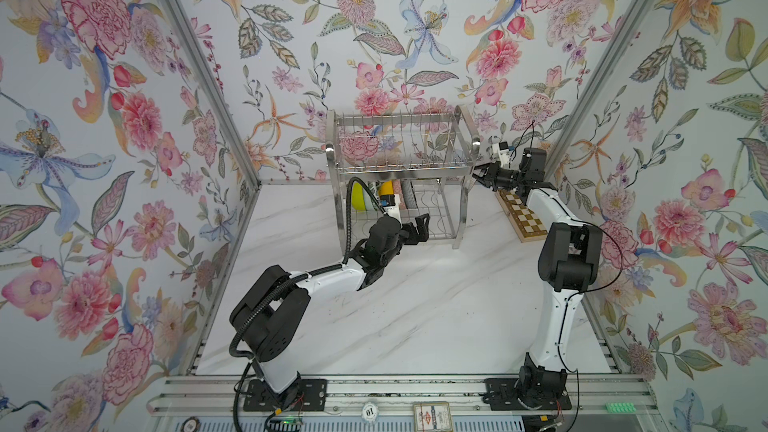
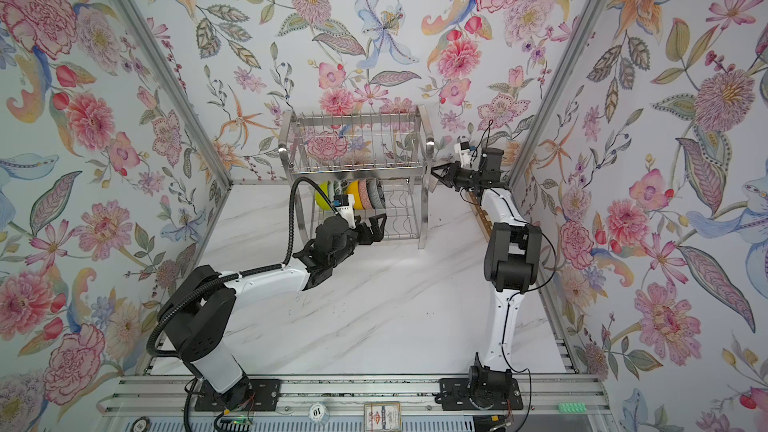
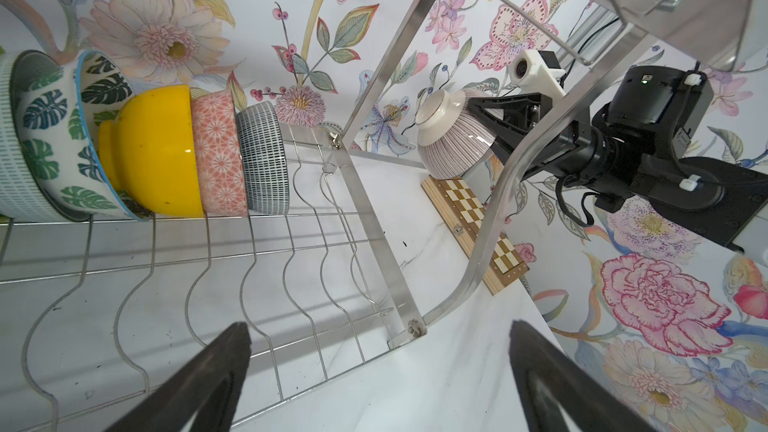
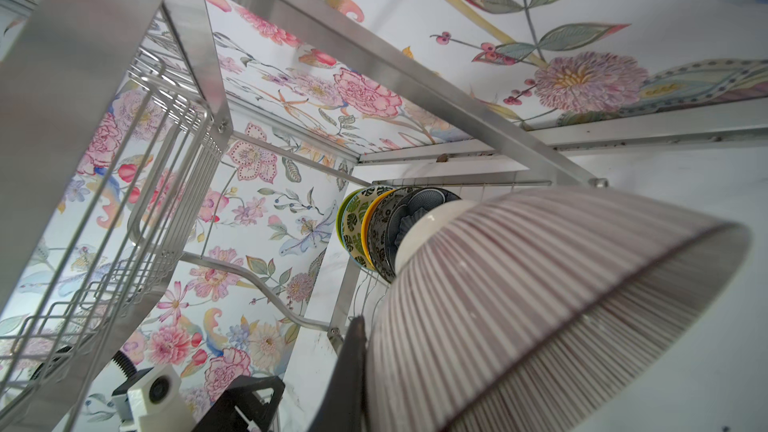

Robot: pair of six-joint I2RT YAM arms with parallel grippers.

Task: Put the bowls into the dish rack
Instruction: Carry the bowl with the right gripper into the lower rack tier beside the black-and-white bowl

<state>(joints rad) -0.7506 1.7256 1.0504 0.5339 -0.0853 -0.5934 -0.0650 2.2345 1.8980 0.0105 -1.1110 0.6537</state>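
The dish rack [image 1: 399, 169] [image 2: 357, 168] stands at the back centre. Several bowls stand on edge in its lower tier at the left: a leaf-patterned one [image 3: 54, 139], an orange-yellow one [image 3: 158, 151] [image 2: 353, 192], a pink-patterned one [image 3: 218, 160] and a dark gridded one [image 3: 266, 160]. A lime-yellow bowl [image 1: 357, 197] is at the row's left end. My left gripper [image 1: 423, 228] [image 3: 378, 332] is open and holds nothing, in front of the lower tier. My right gripper [image 1: 478, 174] [image 3: 484, 126] is shut on the rim of the pink lined bowl [image 3: 453, 147] [image 4: 540, 305], beside the rack's right handle.
A wooden chessboard [image 1: 521, 214] [image 3: 469, 209] lies along the right wall, under the right gripper. The rack's curved right handle [image 3: 498, 201] stands between the two grippers. Floral walls enclose three sides. Wavy wire slots [image 3: 316, 218] run right of the bowl row.
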